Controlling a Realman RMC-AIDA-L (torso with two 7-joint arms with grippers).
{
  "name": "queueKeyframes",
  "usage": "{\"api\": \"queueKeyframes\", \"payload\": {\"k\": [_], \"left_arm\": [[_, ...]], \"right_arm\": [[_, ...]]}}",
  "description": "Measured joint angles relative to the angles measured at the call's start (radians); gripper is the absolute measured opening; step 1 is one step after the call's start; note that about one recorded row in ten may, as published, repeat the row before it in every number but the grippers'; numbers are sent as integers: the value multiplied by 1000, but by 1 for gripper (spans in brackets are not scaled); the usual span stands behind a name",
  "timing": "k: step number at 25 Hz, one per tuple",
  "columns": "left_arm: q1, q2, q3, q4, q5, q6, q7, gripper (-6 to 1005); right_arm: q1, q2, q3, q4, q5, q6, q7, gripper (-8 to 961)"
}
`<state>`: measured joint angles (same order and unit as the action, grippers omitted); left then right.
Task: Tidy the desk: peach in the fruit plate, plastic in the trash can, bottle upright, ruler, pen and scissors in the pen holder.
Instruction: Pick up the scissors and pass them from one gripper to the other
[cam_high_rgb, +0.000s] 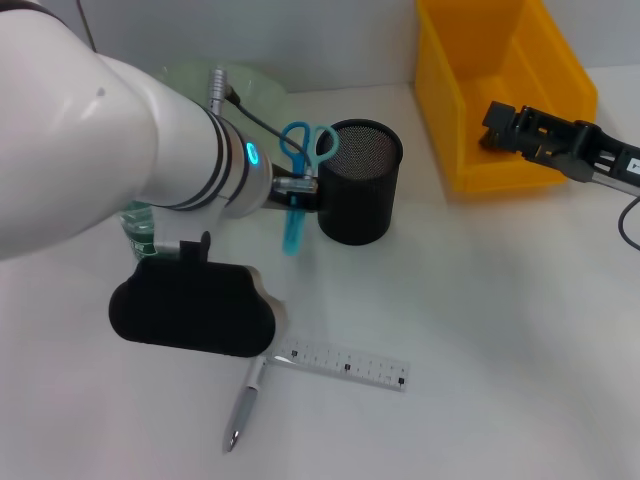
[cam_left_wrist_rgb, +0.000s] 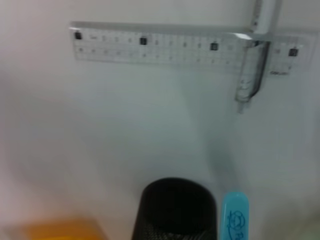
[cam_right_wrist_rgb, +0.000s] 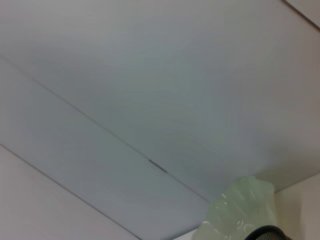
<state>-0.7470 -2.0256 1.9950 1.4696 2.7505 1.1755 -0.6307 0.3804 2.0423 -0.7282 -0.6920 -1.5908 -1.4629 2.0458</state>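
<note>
Fills the near left of the head view: left arm, reaching across the white desk (cam_high_rgb: 500, 300) toward the middle. Stands at the far right: yellow trash can (cam_high_rgb: 455, 110), open-topped, contents not readable. Hangs over its near rim: right gripper (cam_high_rgb: 497, 124), apparently idle; open or closed cannot be told.

Sits mid-desk: black mesh pen holder (cam_high_rgb: 360, 185), upright, with nothing visible inside from the head view. Shows behind it, at the far edge: pale green fruit plate (cam_high_rgb: 250, 85), mostly hidden by the arm; no peach to be seen. Peeks out under the arm on the left: a green bottle (cam_high_rgb: 138, 230), apparently upright, though too covered to be sure.

Clamps the blue scissors (cam_high_rgb: 296, 215) near their pivot: left gripper (cam_high_rgb: 293, 188). Carries them nearly upright, handle loops on top and sheathed blades pointing down, just beside the holder's left wall and outside it, clear of the desk.

Lie on the near desk, untouched: clear ruler (cam_high_rgb: 345, 365) and, crossing its left end, silver pen (cam_high_rgb: 245, 400).

Step in hand, by judgement: scissors into the pen holder. Calls next for a lift until the blade tip clears the rim, a short shift rightward over the opening, then a straight lowering before letting go; risks knocking the light holder if the tip catches its edge. Leaves ruler and pen to collect afterward.
</note>
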Motion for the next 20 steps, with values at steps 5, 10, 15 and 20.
{"api": "queueKeyframes", "payload": {"k": [5,10,15,20], "left_arm": [[2,-16,2,32,19,4,0,240],[10,-25,5,59,25,6,0,241],[20,-34,13,92,38,21,0,242],[28,-40,28,114,48,31,0,244]], "right_arm": [[5,4,-1,-1,0,-2,-16,824],[12,14,-2,-5,0,-3,-29,824],[13,21,-7,-7,0,-5,-42,824],[16,30,-14,-7,0,-5,-51,825]]}}
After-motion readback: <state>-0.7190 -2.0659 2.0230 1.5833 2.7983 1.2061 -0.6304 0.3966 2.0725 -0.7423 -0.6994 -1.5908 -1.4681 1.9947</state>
